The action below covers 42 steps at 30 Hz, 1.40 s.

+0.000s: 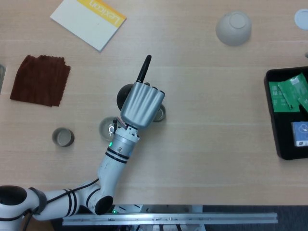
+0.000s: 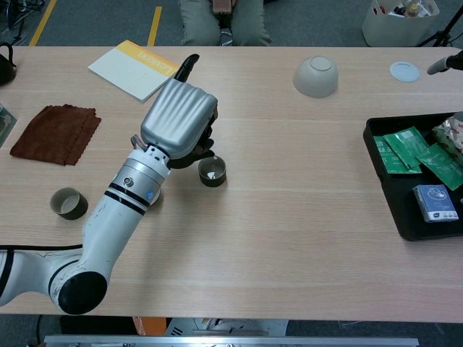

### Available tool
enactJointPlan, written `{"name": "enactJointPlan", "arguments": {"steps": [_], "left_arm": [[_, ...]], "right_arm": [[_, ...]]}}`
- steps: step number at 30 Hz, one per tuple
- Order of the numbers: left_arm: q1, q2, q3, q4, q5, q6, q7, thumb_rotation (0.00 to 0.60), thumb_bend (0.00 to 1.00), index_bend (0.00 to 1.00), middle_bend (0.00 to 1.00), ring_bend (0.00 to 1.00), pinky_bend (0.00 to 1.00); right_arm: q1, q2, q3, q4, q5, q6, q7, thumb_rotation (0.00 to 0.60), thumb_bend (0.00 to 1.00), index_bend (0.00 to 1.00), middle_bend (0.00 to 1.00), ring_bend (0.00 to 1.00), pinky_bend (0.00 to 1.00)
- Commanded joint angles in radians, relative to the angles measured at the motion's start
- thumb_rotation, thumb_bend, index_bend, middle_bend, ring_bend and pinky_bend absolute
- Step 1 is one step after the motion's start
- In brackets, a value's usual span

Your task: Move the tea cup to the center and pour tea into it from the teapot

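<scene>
Dark tea cup (image 2: 212,170) sits under my left hand (image 2: 179,120); it stays in place while I hold a small pitcher over it

The left hand (image 2: 177,119) hangs over the table (image 2: 289,238) near its middle, with one tea cup (image 2: 212,170) just right of it and partly under it in the head view, and a second cup (image 2: 69,203) well to the left. Behind lie a cloth (image 2: 59,134) far left, a booklet (image 2: 134,68), and an upturned bowl (image 2: 316,76) to the right; a tray (image 2: 405,217) of packets sits at the right edge
</scene>
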Motion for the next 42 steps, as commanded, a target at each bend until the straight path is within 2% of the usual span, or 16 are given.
{"name": "enactJointPlan", "arguments": {"steps": [1, 10, 42], "left_arm": [[0.001, -0.001, 0.001, 0.010, 0.004, -0.001, 0.006, 0.600, 0.18, 0.94, 1.00, 0.84, 0.03], [0.004, -0.001, 0.016, 0.043, 0.029, -0.003, 0.018, 0.600, 0.18, 0.94, 1.00, 0.84, 0.03], [0.012, 0.007, 0.013, 0.064, 0.063, -0.006, 0.037, 0.600, 0.18, 0.94, 1.00, 0.83, 0.03]], "right_arm": [[-0.001, 0.001, 0.001, 0.001, -0.001, -0.001, 0.002, 0.600, 0.28, 0.15, 0.16, 0.04, 0.09], [-0.007, 0.001, 0.006, 0.003, -0.001, -0.003, 0.003, 0.600, 0.28, 0.15, 0.16, 0.04, 0.09], [-0.011, -0.002, 0.019, -0.002, 0.007, 0.007, -0.029, 0.600, 0.28, 0.15, 0.16, 0.04, 0.09]]}}
